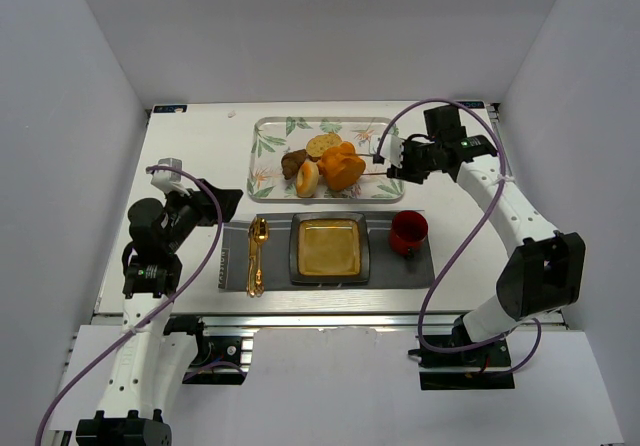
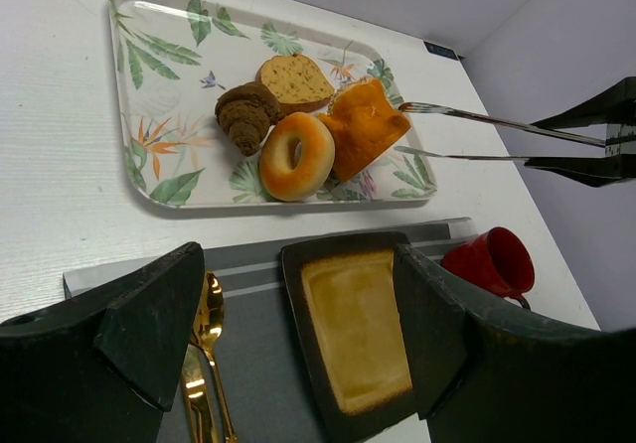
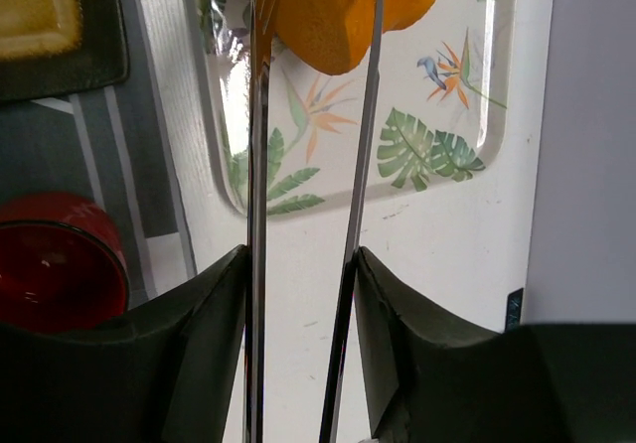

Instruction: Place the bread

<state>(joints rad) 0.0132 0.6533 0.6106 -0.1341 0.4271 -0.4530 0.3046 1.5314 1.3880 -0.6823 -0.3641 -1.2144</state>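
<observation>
The bread [image 1: 342, 166], a glossy orange-golden chunk, lies on the leaf-patterned tray [image 1: 270, 131] next to the other pastries. It also shows in the left wrist view [image 2: 363, 125] and the right wrist view [image 3: 338, 6]. My right gripper [image 1: 405, 161] [image 3: 298, 264] is shut on metal tongs [image 3: 258, 165] [image 2: 497, 135]. The tong arms reach left, one on each side of the bread's right end. My left gripper [image 1: 225, 201] [image 2: 298, 294] is open and empty, above the left part of the grey placemat.
A ring donut [image 2: 296, 155], a brown croissant [image 2: 243, 115] and a tan slice [image 2: 295, 80] share the tray. On the grey placemat [image 1: 235, 228] lie gold cutlery [image 1: 257, 256], a dark square plate [image 1: 328, 248] with a yellow centre, and a red cup [image 1: 408, 231].
</observation>
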